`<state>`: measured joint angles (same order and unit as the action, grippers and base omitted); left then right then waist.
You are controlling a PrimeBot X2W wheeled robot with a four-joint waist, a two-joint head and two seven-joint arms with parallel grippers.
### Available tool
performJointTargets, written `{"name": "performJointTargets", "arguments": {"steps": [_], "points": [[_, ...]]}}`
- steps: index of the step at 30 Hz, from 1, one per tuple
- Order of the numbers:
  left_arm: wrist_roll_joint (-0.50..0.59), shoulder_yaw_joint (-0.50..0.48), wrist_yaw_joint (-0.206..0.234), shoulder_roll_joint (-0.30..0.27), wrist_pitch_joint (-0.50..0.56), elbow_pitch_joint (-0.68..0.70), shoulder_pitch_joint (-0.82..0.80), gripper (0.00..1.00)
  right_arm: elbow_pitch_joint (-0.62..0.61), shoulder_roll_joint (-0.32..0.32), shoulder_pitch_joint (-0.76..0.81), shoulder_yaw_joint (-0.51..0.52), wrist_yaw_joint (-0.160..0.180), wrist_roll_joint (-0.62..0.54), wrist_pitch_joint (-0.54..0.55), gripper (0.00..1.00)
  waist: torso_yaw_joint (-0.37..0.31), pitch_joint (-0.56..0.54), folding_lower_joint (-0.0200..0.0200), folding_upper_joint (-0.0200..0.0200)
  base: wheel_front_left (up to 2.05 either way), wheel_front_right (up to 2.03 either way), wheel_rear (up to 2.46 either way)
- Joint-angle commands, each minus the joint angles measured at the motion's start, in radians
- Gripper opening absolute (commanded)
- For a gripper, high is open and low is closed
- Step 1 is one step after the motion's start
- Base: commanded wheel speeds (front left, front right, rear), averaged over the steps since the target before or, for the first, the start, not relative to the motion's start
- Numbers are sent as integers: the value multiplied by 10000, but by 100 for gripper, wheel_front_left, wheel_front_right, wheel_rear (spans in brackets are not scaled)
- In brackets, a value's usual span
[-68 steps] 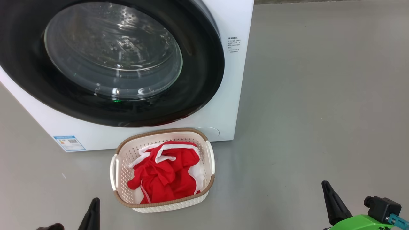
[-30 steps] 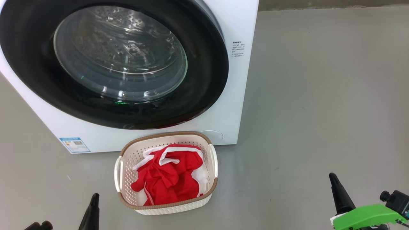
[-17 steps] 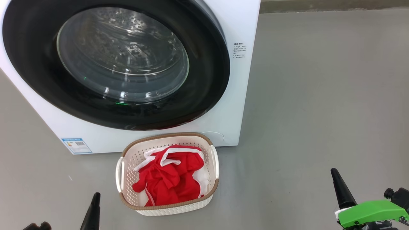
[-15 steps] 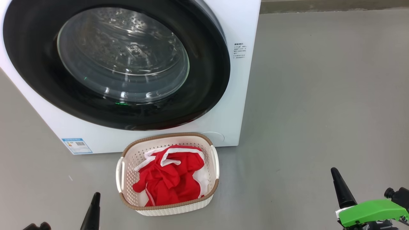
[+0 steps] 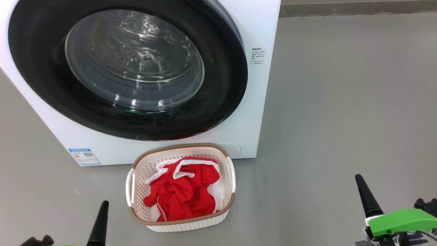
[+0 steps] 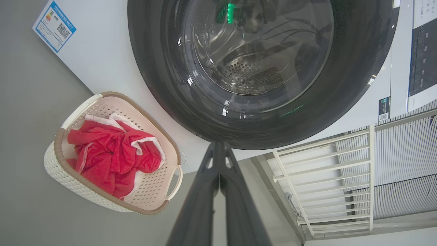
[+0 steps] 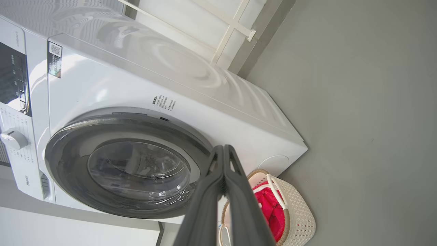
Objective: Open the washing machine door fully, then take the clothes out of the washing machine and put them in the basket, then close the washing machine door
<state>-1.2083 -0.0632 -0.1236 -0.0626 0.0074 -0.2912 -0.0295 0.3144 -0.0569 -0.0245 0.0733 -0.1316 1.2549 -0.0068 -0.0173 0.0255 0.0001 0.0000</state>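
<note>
The washing machine [image 5: 245, 112] is a white box at the upper left of the head view. Its door [image 5: 218, 85], black-rimmed with a clear glass window, lies shut flat against the front, also seen as the door [image 6: 259, 68] and the door [image 7: 68, 164]. On the floor in front stands the cream basket [image 5: 136, 174] with the red clothes [image 5: 184, 194] piled inside. My left gripper [image 5: 102, 208] is shut and empty at the lower left, short of the basket. Far right of the basket my right gripper [image 5: 361, 184] is shut too, holding nothing.
Grey floor [image 5: 341, 102] stretches to the right of the machine. A white railing and slatted wall [image 6: 324, 171] stand beside the machine. The machine's knob and control panel [image 7: 13, 102] are on its upper front.
The whole head picture has slid down and right a little, so the camera moved. Both gripper tips sit slightly higher in it. Door, basket and clothes stand as before.
</note>
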Motion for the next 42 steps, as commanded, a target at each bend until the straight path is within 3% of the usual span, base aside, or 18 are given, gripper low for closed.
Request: {"name": "performJointTargets", "arguments": {"steps": [1, 36, 42], "points": [[-247, -302, -51, -71, 54, 310, -436, 0, -313, -87, -457, -78, 6, 282, 91, 0, 7, -8, 0, 0, 0, 0, 0], [-3989, -510, -71, 123, 1059, 463, -784, 0, -699, 7, -826, 328, 9, 3590, 1137, 0, 173, -223, 0, 0, 0, 0, 0], [-4000, -510, -71, 124, 1061, 463, -785, 0, -700, 13, -828, 338, 9, 3592, 1146, 0, 173, -224, 0, 0, 0, 0, 0]]}}
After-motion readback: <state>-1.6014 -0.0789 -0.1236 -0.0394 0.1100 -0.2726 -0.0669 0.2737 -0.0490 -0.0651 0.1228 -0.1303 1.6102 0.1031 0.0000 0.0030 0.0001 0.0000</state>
